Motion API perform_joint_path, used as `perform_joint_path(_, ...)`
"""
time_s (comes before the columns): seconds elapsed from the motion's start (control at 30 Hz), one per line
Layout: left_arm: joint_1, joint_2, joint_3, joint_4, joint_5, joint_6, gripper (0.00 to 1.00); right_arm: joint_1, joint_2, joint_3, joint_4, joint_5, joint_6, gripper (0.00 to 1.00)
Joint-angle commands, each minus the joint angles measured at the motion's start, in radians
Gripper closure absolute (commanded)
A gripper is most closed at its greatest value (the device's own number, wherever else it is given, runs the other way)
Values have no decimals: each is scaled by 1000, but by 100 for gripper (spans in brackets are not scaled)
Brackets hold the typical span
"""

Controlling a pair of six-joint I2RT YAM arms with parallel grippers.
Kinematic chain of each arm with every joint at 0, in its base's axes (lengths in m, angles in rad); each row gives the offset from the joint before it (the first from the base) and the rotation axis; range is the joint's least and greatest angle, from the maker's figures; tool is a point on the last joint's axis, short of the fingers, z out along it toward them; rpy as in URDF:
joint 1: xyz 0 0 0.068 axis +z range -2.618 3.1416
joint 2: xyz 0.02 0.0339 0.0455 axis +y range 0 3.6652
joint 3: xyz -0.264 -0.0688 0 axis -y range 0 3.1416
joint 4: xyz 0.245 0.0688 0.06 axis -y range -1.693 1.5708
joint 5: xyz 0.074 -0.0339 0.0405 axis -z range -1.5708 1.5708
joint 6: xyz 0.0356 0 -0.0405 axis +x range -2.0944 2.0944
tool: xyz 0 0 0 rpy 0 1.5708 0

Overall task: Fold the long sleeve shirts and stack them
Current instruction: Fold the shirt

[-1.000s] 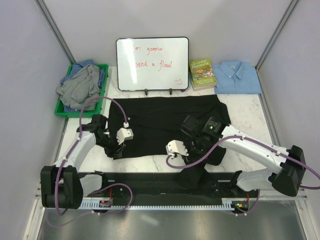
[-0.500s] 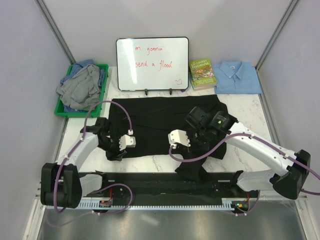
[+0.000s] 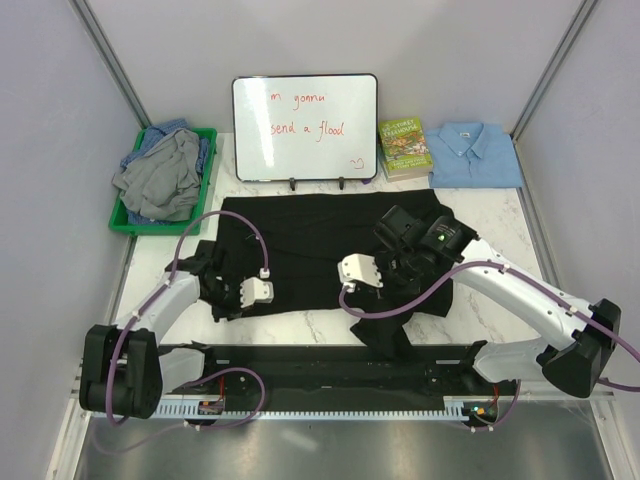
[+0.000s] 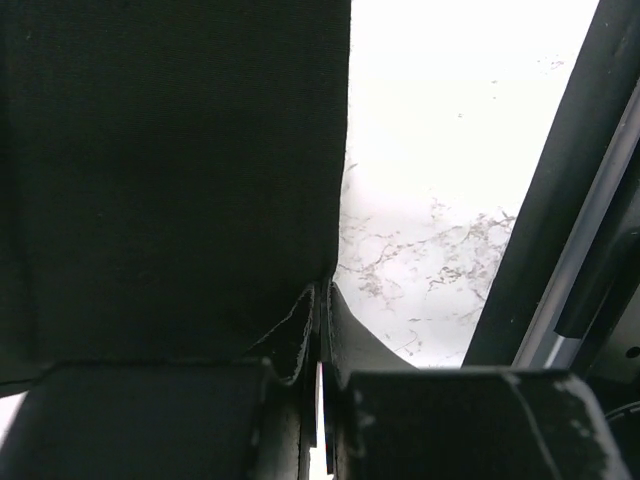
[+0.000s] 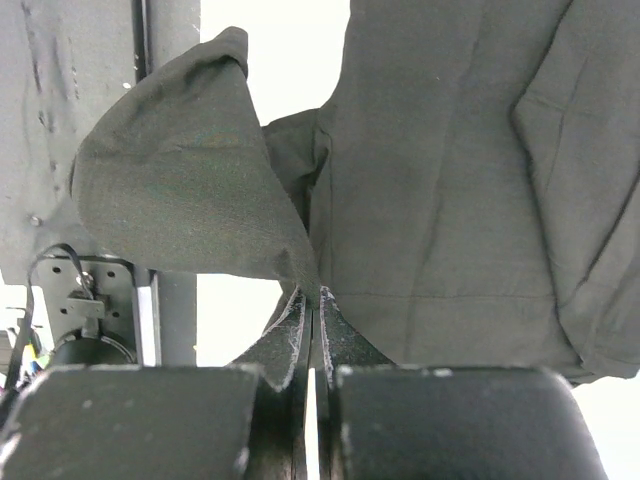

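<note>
A black long sleeve shirt (image 3: 320, 245) lies spread across the middle of the marble table. My left gripper (image 3: 222, 300) is shut on its near left edge (image 4: 250, 200), low at the table. My right gripper (image 3: 385, 305) is shut on a fold of the black shirt (image 5: 200, 190) at its near right, and cloth hangs from it toward the front rail. A folded light blue collared shirt (image 3: 475, 153) lies at the back right. Grey and blue shirts (image 3: 160, 175) are heaped in the green bin.
A green bin (image 3: 205, 180) stands at the back left. A whiteboard (image 3: 305, 127) stands at the back centre, with a green-covered book (image 3: 404, 146) to its right. A black rail (image 3: 320, 365) runs along the near edge.
My left gripper has lowered and shut on the shirt's left edge. My right gripper has moved back and slightly up with its fold, and more cloth hangs by the rail.
</note>
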Motion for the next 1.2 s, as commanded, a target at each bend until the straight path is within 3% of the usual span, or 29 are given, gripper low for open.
perform_joint_path(0.0, -1, -40, 81, -26, 14, 9, 98, -22, -10, 79, -18, 26, -46, 100)
perform_joint_path(0.13, 0, -43, 195, -146, 86, -14, 98, -66, 5, 159, -30, 25, -78, 100)
perform_joint_path(0.33, 5, 5, 317, -161, 117, -63, 98, -149, 39, 252, -36, 42, -173, 100)
perform_joint_path(0.57, 60, 176, 455, -57, 94, -149, 98, -318, 165, 352, 11, 55, -334, 100)
perform_joint_path(1.17, 74, 526, 759, 28, 63, -238, 98, -503, 550, 700, 94, -23, -494, 100)
